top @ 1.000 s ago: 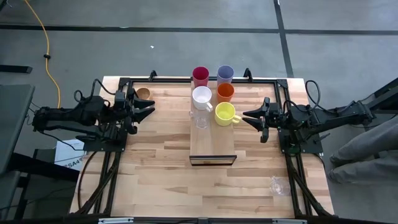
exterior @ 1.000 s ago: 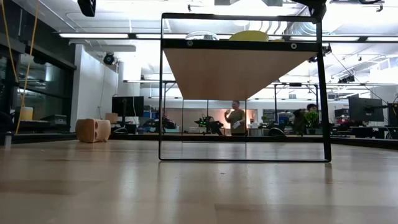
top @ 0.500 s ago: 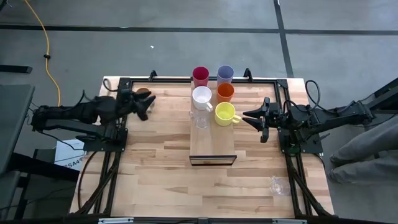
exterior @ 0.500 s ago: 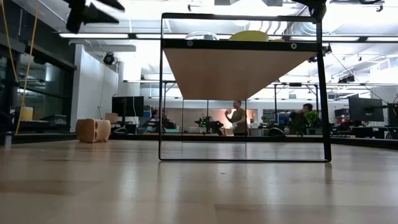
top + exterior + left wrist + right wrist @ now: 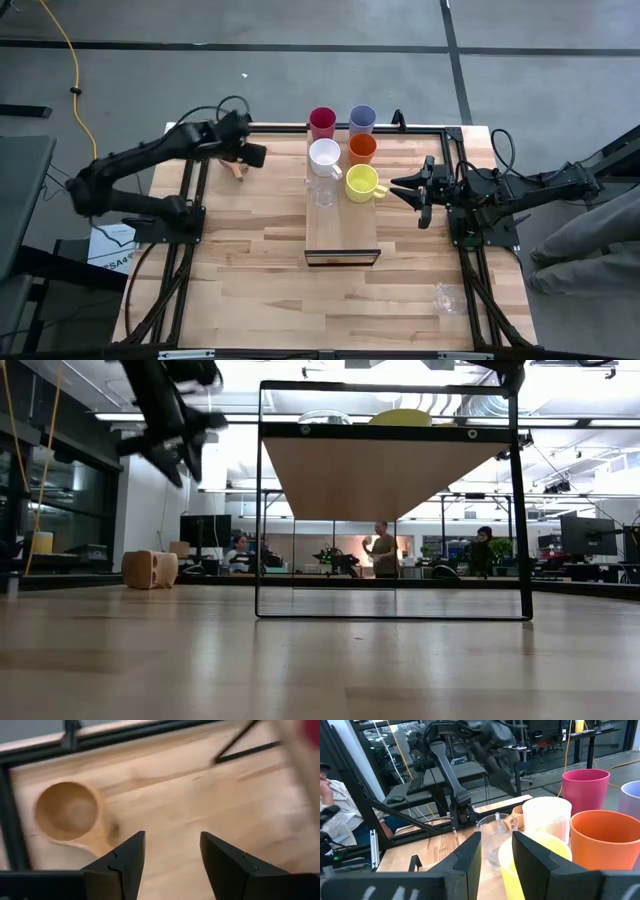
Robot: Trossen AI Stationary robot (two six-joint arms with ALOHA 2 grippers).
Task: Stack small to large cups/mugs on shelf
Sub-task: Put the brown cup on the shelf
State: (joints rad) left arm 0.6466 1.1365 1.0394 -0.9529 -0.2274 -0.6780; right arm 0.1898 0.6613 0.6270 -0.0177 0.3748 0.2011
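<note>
Wooden cup (image 5: pixel 67 815) beneath open left claw (image 5: pixel 171 855)

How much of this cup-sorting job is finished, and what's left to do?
Six cups already stand on the shelf: crimson tumbler, lavender tumbler, white mug, orange tumbler, yellow mug, clear glass. In hand: the left tool, open, hovers by the wooden handled cup. Left: that cup and another clear glass near the table's front right corner. The right tool waits beside the shelf.

Overhead looks down; low view level; wrists close
</note>
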